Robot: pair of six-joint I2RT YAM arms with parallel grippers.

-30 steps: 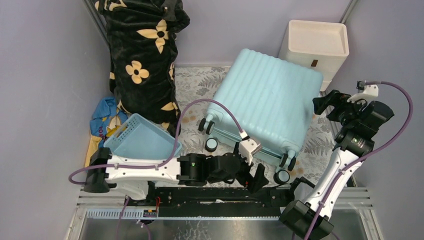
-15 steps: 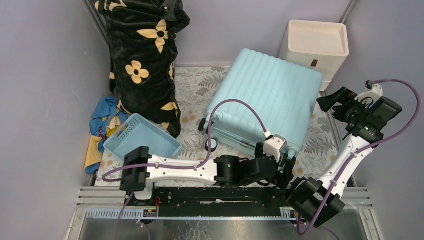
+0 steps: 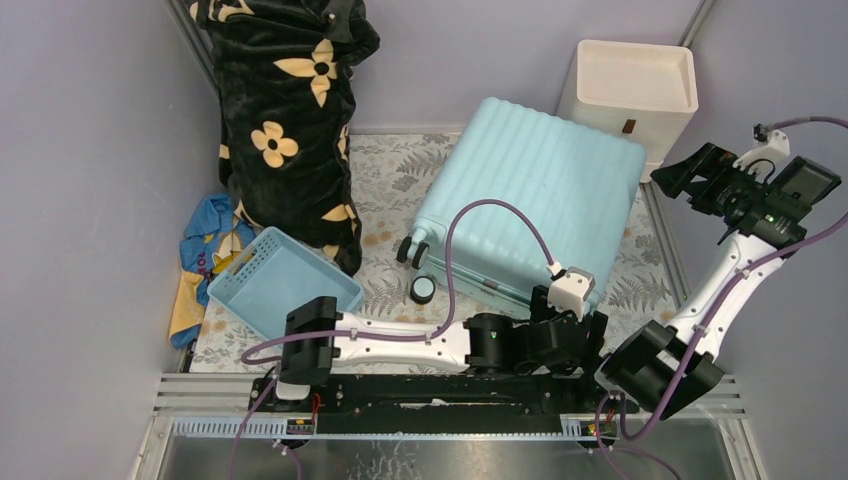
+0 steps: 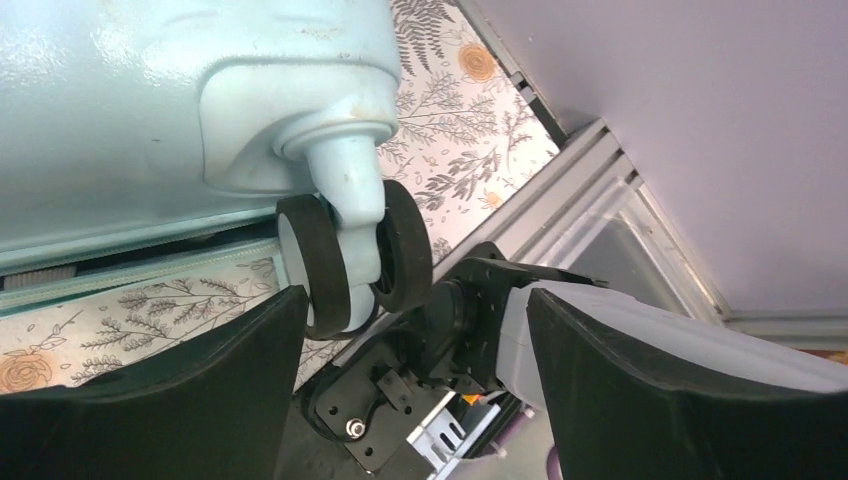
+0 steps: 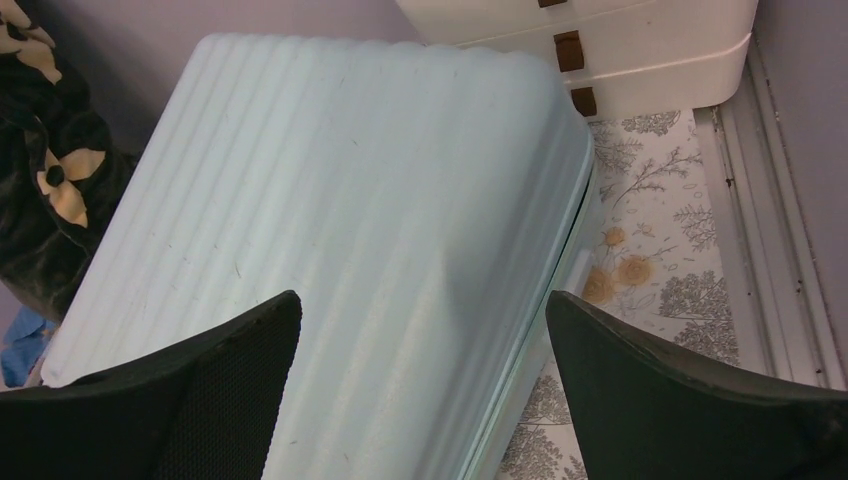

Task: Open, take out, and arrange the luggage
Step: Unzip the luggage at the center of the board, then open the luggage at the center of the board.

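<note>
The luggage, a pale aqua ribbed hard-shell suitcase, lies flat and closed on the floral mat. It fills the right wrist view. My left gripper is open and empty, low at the suitcase's near right corner. In the left wrist view its fingers stand apart just below a black twin wheel without touching it. My right gripper is open and empty, held off to the right of the suitcase, its fingers spread wide toward the shell.
A cream drawer unit stands at the back right, close to the suitcase. A blue plastic basket sits at the near left, with a black floral blanket and a blue cloth behind it. Walls close in on both sides.
My left arm has swept right along the near edge to the suitcase's near right wheel. My right gripper has moved right and back, away from the suitcase's side.
</note>
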